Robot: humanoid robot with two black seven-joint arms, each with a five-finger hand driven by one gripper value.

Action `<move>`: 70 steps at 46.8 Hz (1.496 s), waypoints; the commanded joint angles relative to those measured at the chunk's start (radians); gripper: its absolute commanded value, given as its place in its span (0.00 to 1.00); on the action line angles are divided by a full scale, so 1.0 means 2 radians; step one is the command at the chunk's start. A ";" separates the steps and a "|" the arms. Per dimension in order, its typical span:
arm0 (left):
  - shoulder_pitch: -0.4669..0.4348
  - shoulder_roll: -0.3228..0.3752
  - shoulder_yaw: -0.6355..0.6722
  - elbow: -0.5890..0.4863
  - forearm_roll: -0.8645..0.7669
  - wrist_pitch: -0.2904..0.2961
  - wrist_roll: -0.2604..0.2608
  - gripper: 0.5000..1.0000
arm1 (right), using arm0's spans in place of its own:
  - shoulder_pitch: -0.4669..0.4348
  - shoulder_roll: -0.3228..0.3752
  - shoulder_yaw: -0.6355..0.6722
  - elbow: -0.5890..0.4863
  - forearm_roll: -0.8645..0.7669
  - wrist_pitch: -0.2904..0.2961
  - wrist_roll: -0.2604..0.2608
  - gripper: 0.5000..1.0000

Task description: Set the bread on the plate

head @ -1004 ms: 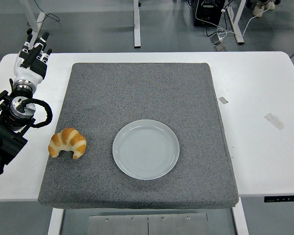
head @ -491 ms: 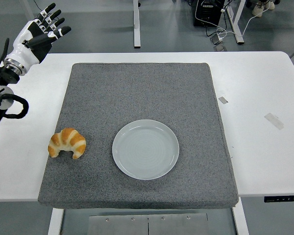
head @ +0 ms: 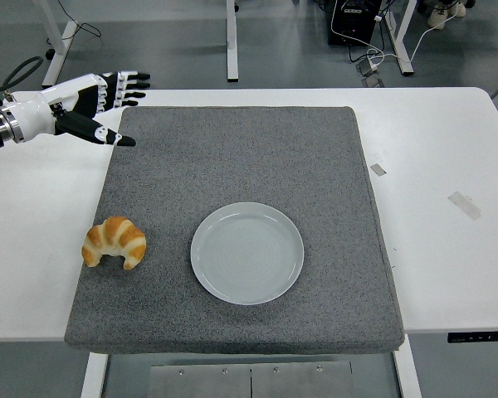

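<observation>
Bread: golden, curved croissant (head: 114,241) on coarse grey mat (head: 232,149)
Plate: smooth, round, pale (head: 247,252)
Left hand: fingers spread, empty (head: 87,102)

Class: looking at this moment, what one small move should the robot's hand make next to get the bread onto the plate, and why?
Probably bring the left hand toward the near edge and down over the croissant. The hand is open and empty at the mat's far left corner, well away from the bread, which lies untouched left of the empty plate.
</observation>
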 commanded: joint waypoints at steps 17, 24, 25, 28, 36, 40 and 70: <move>-0.054 0.054 0.106 -0.081 0.111 0.000 -0.001 0.97 | -0.001 0.000 0.000 0.004 0.000 0.001 0.000 1.00; -0.074 0.060 0.106 -0.107 0.144 0.001 -0.001 0.97 | 0.000 0.000 0.001 0.006 0.000 0.001 0.000 1.00; -0.075 0.060 0.106 -0.110 0.148 0.001 -0.001 0.97 | 0.000 0.000 0.001 0.006 0.000 0.001 0.000 1.00; -0.085 0.060 0.109 -0.119 0.162 0.001 -0.001 0.97 | 0.000 0.000 0.001 0.006 0.000 0.001 0.000 1.00; -0.097 0.073 0.109 -0.158 0.214 0.000 -0.001 0.97 | 0.000 0.000 0.000 0.005 0.000 0.001 0.000 1.00; -0.098 0.080 0.109 -0.171 0.230 0.000 -0.001 0.97 | 0.000 0.000 0.000 0.005 0.000 0.001 0.000 1.00; -0.085 0.075 0.110 -0.193 0.296 0.009 -0.001 0.96 | 0.002 0.000 0.001 0.006 0.000 0.001 0.000 1.00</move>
